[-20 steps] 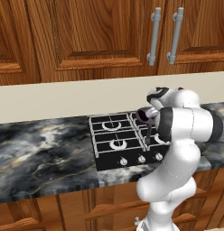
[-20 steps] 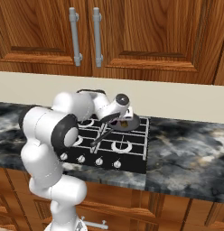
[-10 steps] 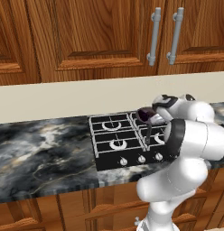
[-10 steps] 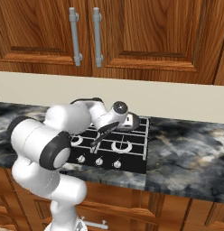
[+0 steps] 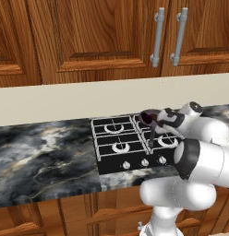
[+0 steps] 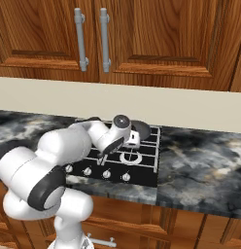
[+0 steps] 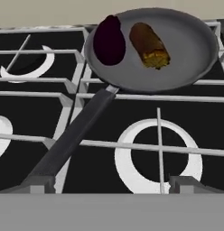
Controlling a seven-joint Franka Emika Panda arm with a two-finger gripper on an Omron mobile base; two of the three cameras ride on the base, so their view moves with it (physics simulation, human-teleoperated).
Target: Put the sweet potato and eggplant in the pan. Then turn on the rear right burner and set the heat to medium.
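Observation:
The dark grey pan (image 7: 177,54) sits on the rear right burner, which it covers. Inside it the dark purple eggplant (image 7: 109,40) lies on the left and the orange-brown sweet potato (image 7: 150,45) beside it on the right. The pan's black handle (image 7: 73,135) runs toward me across the grate. My gripper (image 7: 114,185) hovers over the front right burner (image 7: 159,155), short of the pan, open, with nothing between its fingers. From the base, the pan (image 5: 150,116) shows just left of my hand, and my gripper (image 5: 159,123) is near it.
The black cooktop (image 5: 111,154) carries a row of knobs (image 5: 144,162) along its front edge. Marble counter (image 5: 42,152) extends to the left and right (image 6: 200,165). Wooden cabinets with grey handles (image 5: 156,37) hang above. My own white arm bulks close to the stove's front right.
The hand has drawn back from over the pan toward the stove's front and sunk lower. The elbow has swung down and forward. The jaws have stayed open.

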